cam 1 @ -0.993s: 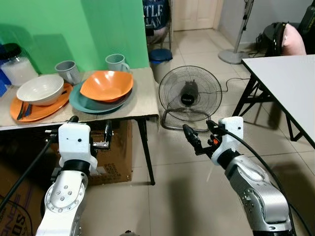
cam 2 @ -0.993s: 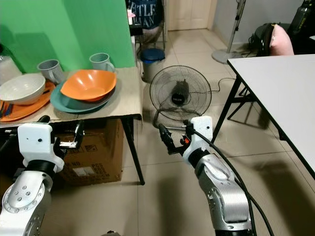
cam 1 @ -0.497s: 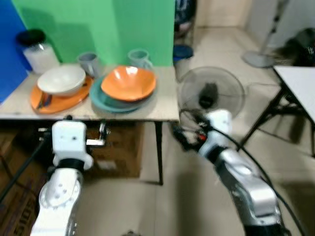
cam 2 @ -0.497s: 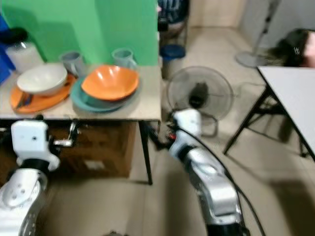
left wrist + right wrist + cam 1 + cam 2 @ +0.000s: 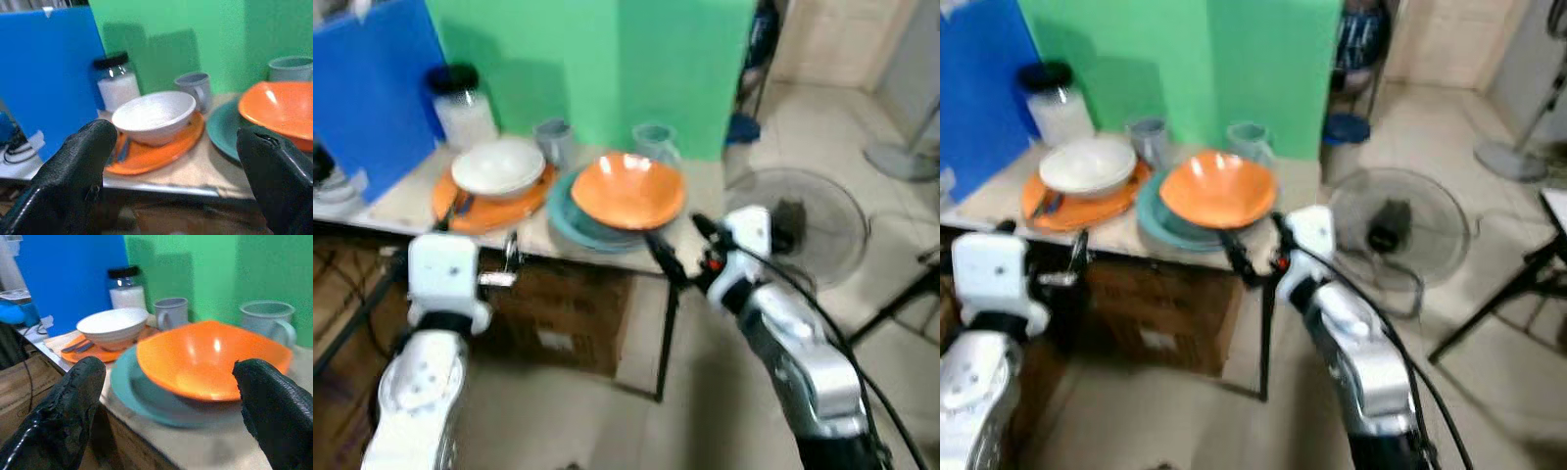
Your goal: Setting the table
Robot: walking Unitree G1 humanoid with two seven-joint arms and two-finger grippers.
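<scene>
Camera swung left; table point(image 5: 391, 201), blue board point(image 5: 372, 88) closer.

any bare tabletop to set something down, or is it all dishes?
Bare strip of beige tabletop: right end, past the teal plate under the orange bowl. Thin margin along the front edge. Crowded: white bowl on the orange plate, two grey mugs and a black-lidded jar behind.
</scene>
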